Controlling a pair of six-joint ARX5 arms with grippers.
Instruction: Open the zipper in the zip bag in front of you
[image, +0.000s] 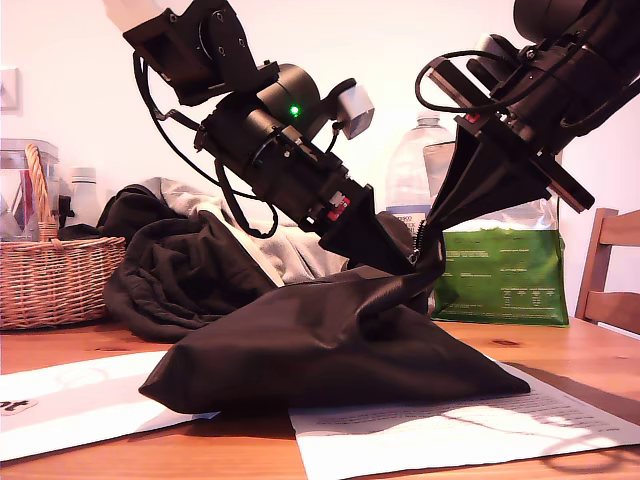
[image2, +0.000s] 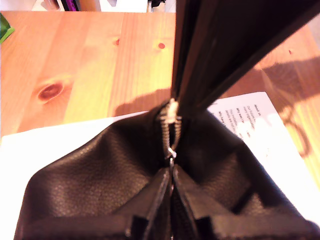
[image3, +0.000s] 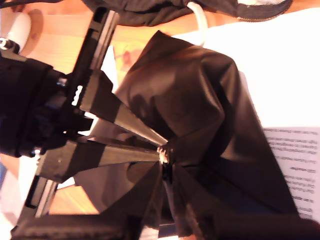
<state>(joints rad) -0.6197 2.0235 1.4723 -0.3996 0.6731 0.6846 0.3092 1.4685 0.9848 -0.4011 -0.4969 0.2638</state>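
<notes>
The black zip bag (image: 330, 345) lies on paper on the wooden table, its top pulled up into a peak. At that peak a short run of the zipper (image2: 170, 131) shows silvery teeth. My first gripper (image2: 171, 167), on the arm at the exterior view's left (image: 398, 262), is shut on the zipper's small pull. My second gripper (image3: 167, 175), reaching down from the exterior view's right (image: 432, 232), is shut on the bag's edge at the zipper's end, just above the first. The two tips nearly touch. The rest of the zipper is hidden in folds.
A wicker basket (image: 50, 275) stands at the exterior view's left, with a dark-and-grey clothing heap (image: 190, 265) behind the bag. A green foil pouch (image: 505, 275) and a water bottle (image: 410, 180) stand behind at the right, beside a wooden chair (image: 610, 270). Paper sheets (image: 80, 400) lie on the table.
</notes>
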